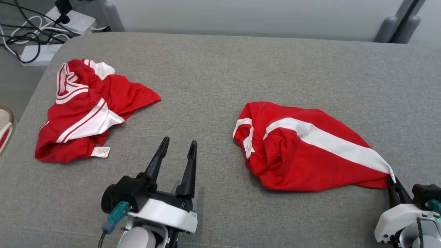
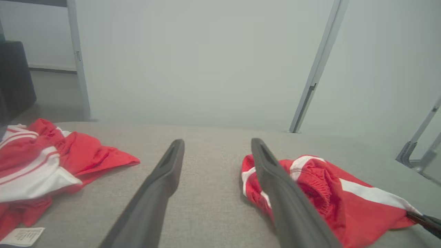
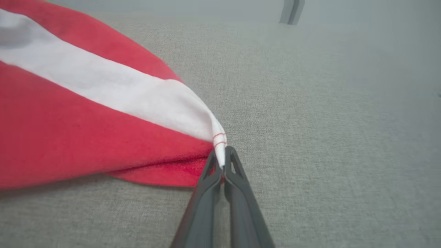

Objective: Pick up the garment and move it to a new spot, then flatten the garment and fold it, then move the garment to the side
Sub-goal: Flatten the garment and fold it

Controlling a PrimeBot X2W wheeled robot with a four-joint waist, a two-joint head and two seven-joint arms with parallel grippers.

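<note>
A red garment with a broad white stripe (image 1: 303, 151) lies bunched on the grey cushioned surface (image 1: 220, 69), right of centre. My right gripper (image 1: 392, 179) is shut on its near right corner; in the right wrist view the fingertips (image 3: 223, 162) pinch the white hem of the garment (image 3: 86, 120). My left gripper (image 1: 177, 146) stands open over bare surface to the garment's left, nothing between its fingers. In the left wrist view the open left gripper (image 2: 217, 148) points past the garment (image 2: 327, 193), which lies behind the right finger.
A second red and white garment (image 1: 86, 110) with a white label lies crumpled at the far left (image 2: 38, 165). Power strips and cables (image 1: 44, 31) sit on the floor beyond the surface's back left corner. A shoe (image 1: 5, 127) shows at the left edge.
</note>
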